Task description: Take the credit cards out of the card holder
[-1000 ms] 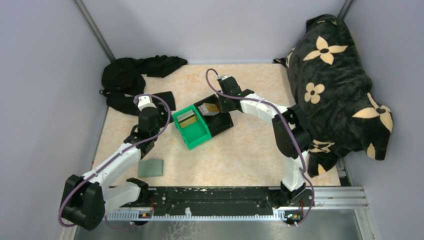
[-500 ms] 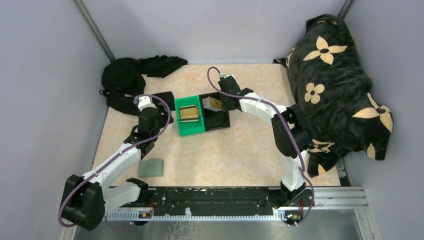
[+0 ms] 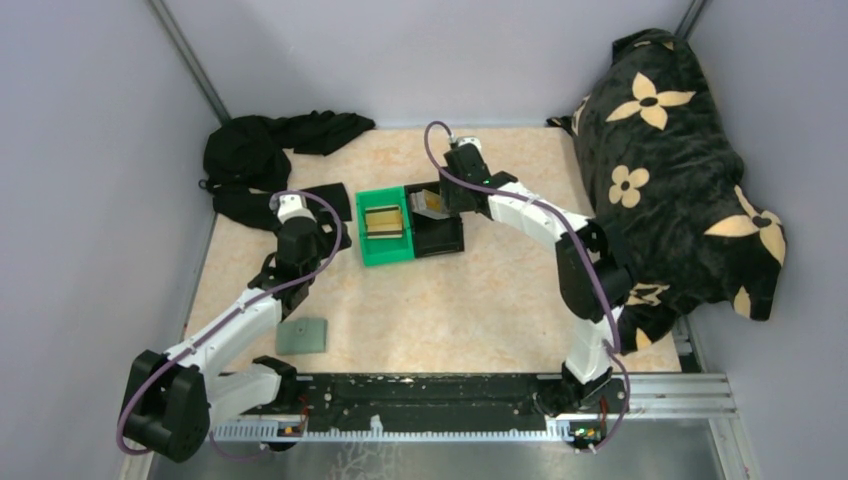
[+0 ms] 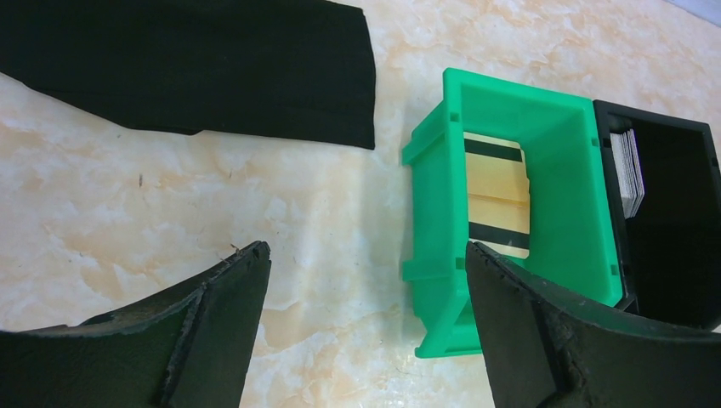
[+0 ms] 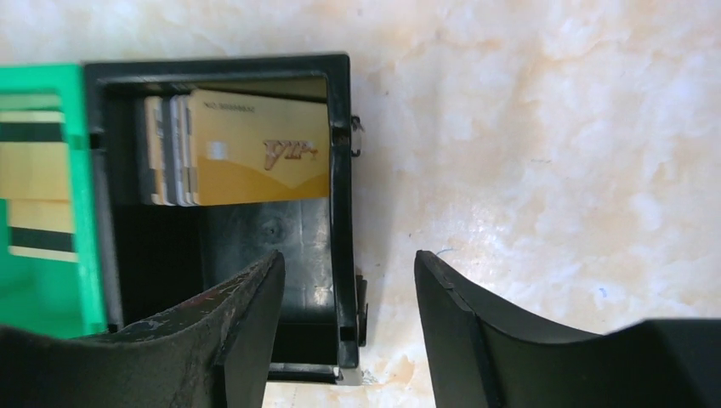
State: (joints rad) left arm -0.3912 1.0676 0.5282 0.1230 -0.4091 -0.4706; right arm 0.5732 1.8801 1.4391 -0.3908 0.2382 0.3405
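The grey-blue card holder point(image 3: 303, 335) lies flat on the table beside my left forearm. Two gold credit cards point(image 4: 497, 195) with dark stripes lie in the green bin point(image 4: 561, 119). A gold credit card point(image 5: 259, 161) leans against several pale ones point(image 5: 170, 153) at the far end of the black bin point(image 5: 340, 170). My right gripper point(image 5: 349, 259) is open and holds nothing, its jaws either side of that bin's right wall. My left gripper point(image 4: 366, 251) is open over bare table just left of the green bin.
The green bin point(image 3: 385, 250) and black bin point(image 3: 445, 240) stand side by side mid-table. Black cloth point(image 3: 270, 150) lies at the back left, reaching close ahead of my left gripper. A flowered black blanket point(image 3: 670, 150) is heaped on the right.
My right gripper has opened and left the gold card in the black bin. Both bins have turned square to the table and shifted back. My left gripper has opened a little wider.
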